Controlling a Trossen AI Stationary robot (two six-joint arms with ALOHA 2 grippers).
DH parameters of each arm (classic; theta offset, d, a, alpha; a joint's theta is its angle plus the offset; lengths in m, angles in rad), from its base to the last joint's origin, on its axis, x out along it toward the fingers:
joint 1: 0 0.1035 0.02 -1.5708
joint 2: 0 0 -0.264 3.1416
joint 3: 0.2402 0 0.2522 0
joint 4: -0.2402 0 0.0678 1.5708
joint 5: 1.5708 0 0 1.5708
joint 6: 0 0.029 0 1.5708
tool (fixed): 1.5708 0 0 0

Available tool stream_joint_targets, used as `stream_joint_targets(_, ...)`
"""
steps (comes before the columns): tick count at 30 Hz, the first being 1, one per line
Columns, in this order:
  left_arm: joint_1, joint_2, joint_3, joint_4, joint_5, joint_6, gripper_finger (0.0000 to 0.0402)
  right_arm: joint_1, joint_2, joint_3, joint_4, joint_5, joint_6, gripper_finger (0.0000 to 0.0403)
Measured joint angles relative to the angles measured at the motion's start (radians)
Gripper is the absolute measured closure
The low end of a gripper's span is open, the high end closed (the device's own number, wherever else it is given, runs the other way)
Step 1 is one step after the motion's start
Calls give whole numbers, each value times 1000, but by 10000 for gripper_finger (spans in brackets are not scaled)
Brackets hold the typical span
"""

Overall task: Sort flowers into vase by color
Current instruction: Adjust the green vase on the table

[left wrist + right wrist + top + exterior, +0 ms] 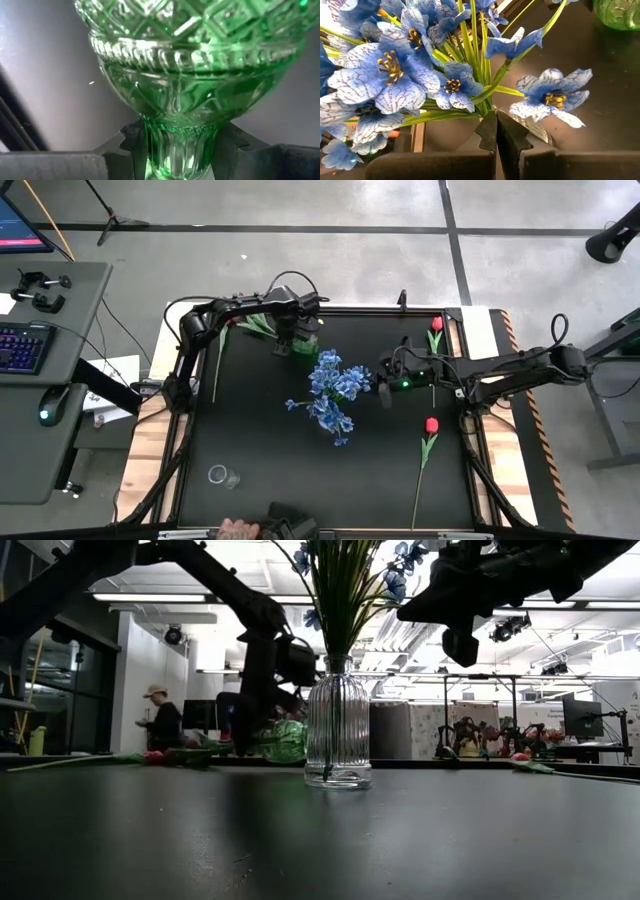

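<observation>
High view: the left end effector (pixel 297 340) sits at about eleven o'clock on the black table (pixel 260 450), clamped on a green glass vase (pixel 305 346). Blue flowers (pixel 332 392) bush out at the centre, the right end effector (pixel 386 385) just beside them at their three o'clock. One red tulip (pixel 431 425) lies at four o'clock, a darker tulip (pixel 436 325) at two o'clock, another stem (pixel 258 325) near the left arm, and a small clear glass (pixel 221 476) at seven o'clock.

Low view: a ribbed clear vase (pixel 337 730) stands mid-table holding the blue flowers' green stems (pixel 340 590); the green vase shows behind it, low and apparently tipped (hard to be sure).

Left wrist view: both fingers (pixel 230 147) pinch the green vase's narrow neck, its cut-glass bowl filling the frame.

Right wrist view: the right end effector's jaws are pressed together on nothing, just under the blue blossoms.

Risks, as I judge them: smooth glass held by a slim neck could twist or slip out; the right arm, so close, could snag the blossoms and topple the clear vase.

Hidden: the green vase's mouth, the clear vase from above, and the blossoms in the low view, cut off at its top.
</observation>
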Motion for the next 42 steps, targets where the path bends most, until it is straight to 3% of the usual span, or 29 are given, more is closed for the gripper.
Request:
stream_joint_targets(10,38,0,-83,99,-63,34,274,0,0,0,9,21,52,403)
stream_joint_targets(18,56,-5,-104,136,-81,56,274,-3,0,0,207,23,53,403)
stream_joint_targets(26,55,-4,-105,156,-82,53,274,0,0,0,214,38,56,403)
stream_joint_targets(28,51,-2,-105,159,-82,40,246,3,0,0,216,35,56,403)
stream_joint_targets(34,38,0,-105,167,-92,-9,110,3,0,0,217,15,35,403)
stream_joint_targets(37,20,-7,-107,152,-107,-16,87,3,0,0,216,13,26,403)
stream_joint_targets(42,-12,-23,-94,127,-70,-33,81,3,0,0,216,7,25,403)
